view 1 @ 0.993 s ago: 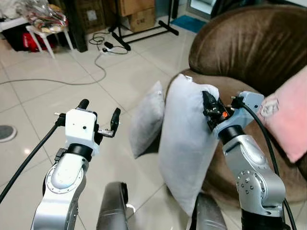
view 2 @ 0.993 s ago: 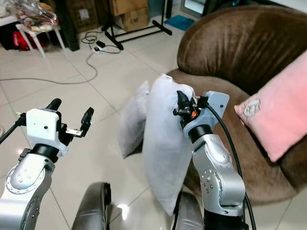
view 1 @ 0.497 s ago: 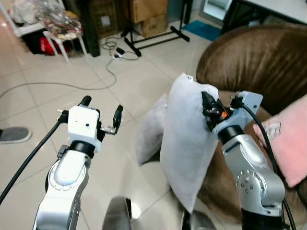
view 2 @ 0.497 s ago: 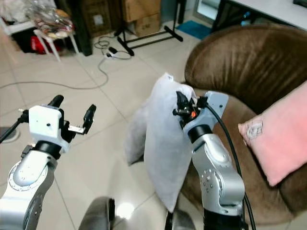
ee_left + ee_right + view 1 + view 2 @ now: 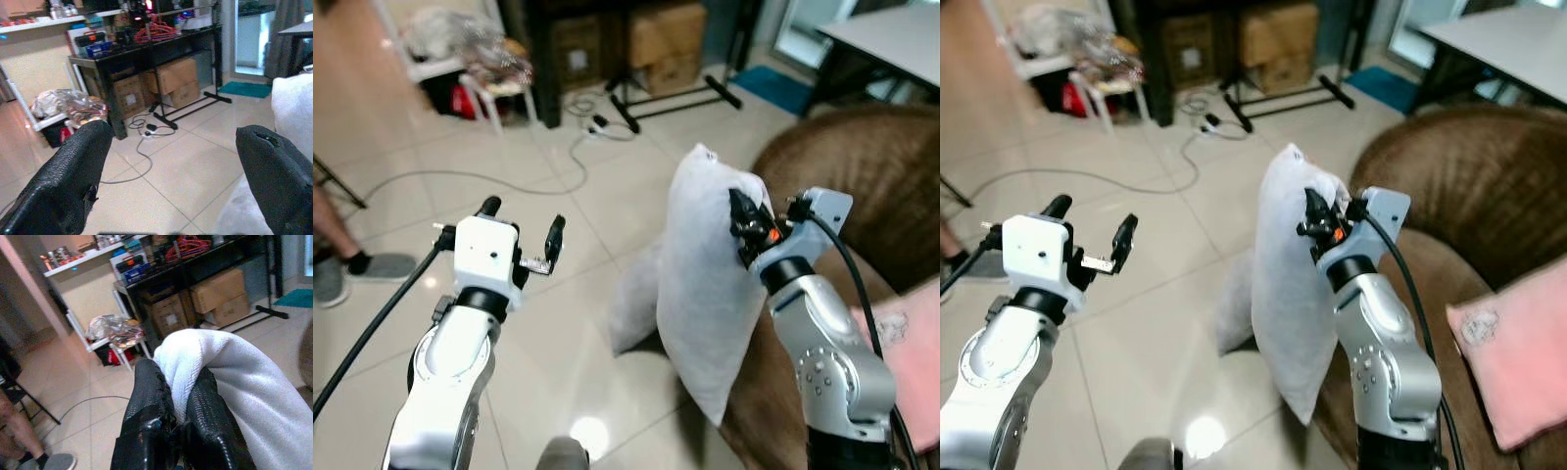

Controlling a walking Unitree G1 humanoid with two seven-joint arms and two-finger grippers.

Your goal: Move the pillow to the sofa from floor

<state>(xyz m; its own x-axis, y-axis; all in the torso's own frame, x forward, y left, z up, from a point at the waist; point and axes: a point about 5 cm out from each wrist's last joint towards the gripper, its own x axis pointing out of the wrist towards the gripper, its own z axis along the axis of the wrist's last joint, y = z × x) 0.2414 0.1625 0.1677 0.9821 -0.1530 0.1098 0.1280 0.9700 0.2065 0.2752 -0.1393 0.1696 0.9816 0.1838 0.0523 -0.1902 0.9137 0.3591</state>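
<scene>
Right gripper (image 5: 741, 227) stays clamped on white pillow (image 5: 705, 294), now hanging higher beside the brown sofa (image 5: 862, 186); left gripper (image 5: 521, 235) spread wide, empty. Placement remains.

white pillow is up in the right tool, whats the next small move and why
Probably swing the right tool rightward over the brown sofa. It is shut on the white pillow, pinching its upper edge; the pillow hangs clear of the floor beside the sofa's front, not over the seat. The left tool is open and idle.
</scene>
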